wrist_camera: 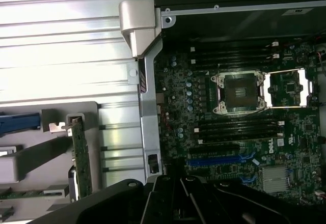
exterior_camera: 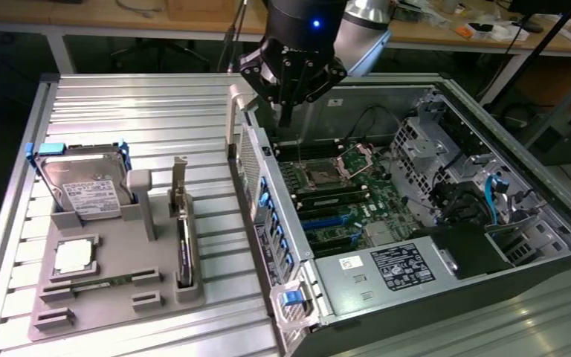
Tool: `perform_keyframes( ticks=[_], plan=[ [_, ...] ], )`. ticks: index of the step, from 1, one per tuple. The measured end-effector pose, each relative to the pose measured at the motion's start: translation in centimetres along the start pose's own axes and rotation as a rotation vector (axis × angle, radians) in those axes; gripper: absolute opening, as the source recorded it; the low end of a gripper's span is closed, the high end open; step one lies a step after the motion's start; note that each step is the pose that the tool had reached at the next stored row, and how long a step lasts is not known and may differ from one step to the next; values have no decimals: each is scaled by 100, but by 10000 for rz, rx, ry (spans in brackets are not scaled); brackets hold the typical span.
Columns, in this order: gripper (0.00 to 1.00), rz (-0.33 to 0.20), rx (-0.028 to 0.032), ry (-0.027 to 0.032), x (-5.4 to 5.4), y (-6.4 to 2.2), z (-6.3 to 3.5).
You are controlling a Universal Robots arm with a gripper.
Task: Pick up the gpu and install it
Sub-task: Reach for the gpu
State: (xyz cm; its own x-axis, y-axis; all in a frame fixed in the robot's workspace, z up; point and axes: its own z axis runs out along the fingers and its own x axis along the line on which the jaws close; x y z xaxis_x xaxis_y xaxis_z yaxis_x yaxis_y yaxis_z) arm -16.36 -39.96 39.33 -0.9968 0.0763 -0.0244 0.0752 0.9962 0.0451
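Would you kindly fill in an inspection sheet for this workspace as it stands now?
Surface: ribbed metal table, carrying a grey holder tray and an open computer case.
Job's things: gpu standing on edge in the tray; motherboard exposed.
Clutter: hard drive, processor chip, memory stick, all in the tray.
Grippers: gripper shut, holding nothing, above the case's edge nearest the tray, apart from the gpu.
Cables: blue cable and black cables inside the case.
Surroundings: cluttered workbench behind.
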Motion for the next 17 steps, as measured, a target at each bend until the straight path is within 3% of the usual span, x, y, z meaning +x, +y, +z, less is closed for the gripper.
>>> perform_keyframes(
  ticks=[17],
  plan=[
    [11, -1, 0, 0, 164, -35, -6]
  ],
)
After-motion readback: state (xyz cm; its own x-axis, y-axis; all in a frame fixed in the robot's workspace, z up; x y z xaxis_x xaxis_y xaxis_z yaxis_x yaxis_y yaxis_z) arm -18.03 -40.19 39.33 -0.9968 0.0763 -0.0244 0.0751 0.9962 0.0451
